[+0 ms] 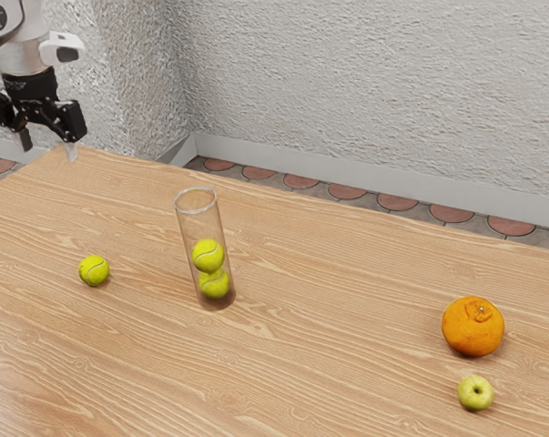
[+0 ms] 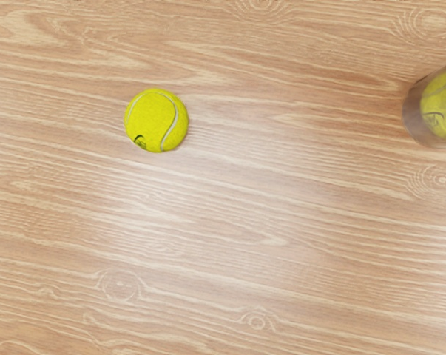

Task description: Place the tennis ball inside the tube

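Up in the exterior view's upper left, the gripper point(image 1: 49, 146) hangs high with its fingers spread wide and nothing between them. The loose ball point(image 1: 94, 270) is on the table point(image 1: 347, 373), well apart from the tube point(image 1: 201, 221), which stands upright with two balls point(image 1: 210, 268) inside already. So yeah, step in hand is the grab, I'd say, and basically the whole job is ahead.

My two cents: get centred right over the ball before dropping, come straight down, and close around its widest part. Pinch too high and it'll probably squirt out and roll. Firm grip, but don't go nuts, felt should hold nicely. Then lift it well clear of the rim before heading over, cos that tall tube looks easy to knock.
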